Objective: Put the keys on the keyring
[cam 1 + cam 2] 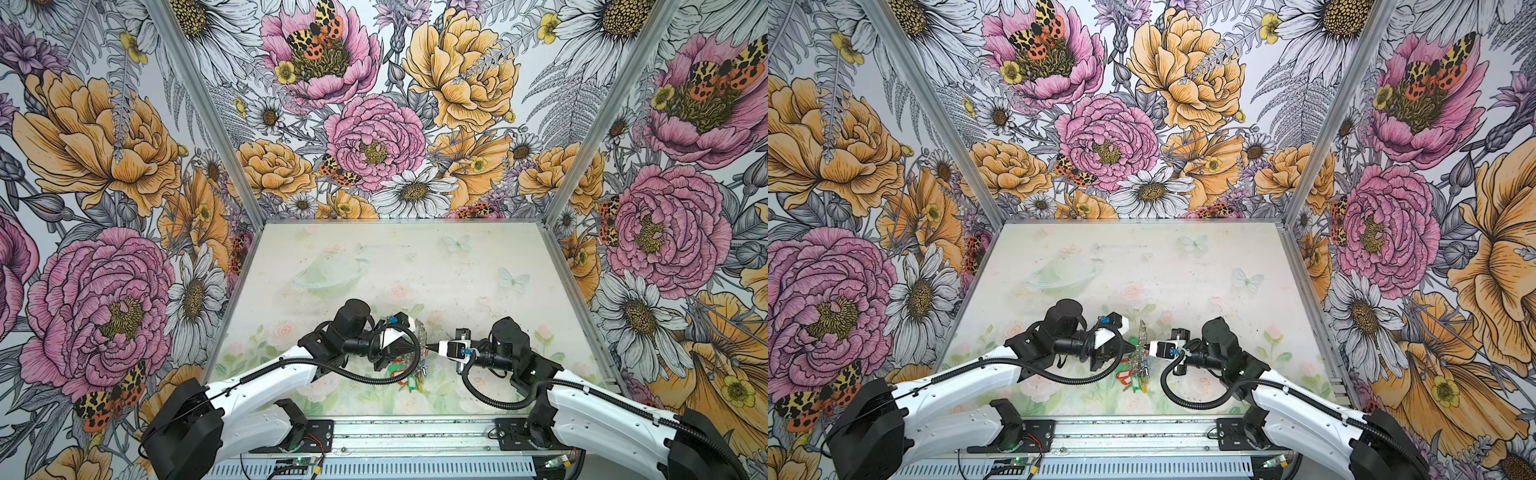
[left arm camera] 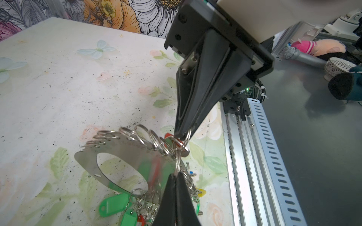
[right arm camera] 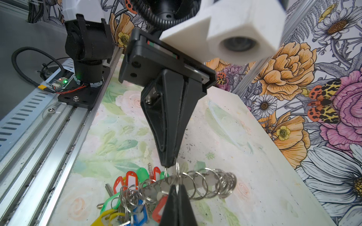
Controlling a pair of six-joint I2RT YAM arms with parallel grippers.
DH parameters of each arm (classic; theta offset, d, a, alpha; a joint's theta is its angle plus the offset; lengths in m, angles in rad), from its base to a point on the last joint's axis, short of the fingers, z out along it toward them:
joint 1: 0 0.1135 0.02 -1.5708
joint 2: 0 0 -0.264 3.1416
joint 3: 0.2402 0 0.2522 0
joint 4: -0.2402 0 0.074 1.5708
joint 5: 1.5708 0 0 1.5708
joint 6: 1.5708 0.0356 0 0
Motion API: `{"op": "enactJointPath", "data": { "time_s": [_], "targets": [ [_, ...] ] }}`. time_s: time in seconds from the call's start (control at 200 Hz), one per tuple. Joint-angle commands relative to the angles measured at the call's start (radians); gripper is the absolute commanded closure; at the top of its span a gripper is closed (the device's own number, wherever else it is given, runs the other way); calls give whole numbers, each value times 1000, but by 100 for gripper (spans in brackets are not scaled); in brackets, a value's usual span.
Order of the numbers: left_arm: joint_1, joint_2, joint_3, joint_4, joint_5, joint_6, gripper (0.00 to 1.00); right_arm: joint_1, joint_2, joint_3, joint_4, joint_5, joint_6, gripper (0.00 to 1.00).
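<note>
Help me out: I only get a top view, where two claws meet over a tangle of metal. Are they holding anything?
Observer: Yes. The left wrist view shows the left gripper shut on the ringed edge of the keyring.
Operator: And the other claw?
Observer: The right gripper is shut on a split ring, right beside a red tag.
Operator: Is that keyring a solid plate?
Observer: No. The left wrist view shows a big oval hole through it; from above you see it nearly edge-on.
</note>
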Motion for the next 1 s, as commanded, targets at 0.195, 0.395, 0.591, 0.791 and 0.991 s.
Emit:
{"op": "enactJointPath", "data": {
  "time_s": [0.195,0.395,0.591,0.791,0.991],
  "targets": [
    [7,-14,13,97,5,-23,100,30,10,30,-16,28,-4,100],
    [9,-16,12,94,-4,-28,100,72,-33,4,20,200,-34,100],
    [12,-8,20,88,-1,-34,100,121,-37,-7,24,308,-90,100],
    [14,-11,20,91,-7,-40,100,184,-6,-17,61,454,-153,100],
    [16,2,29,118,-13,-73,100,234,16,-25,120,612,-212,100]
  ]
}}
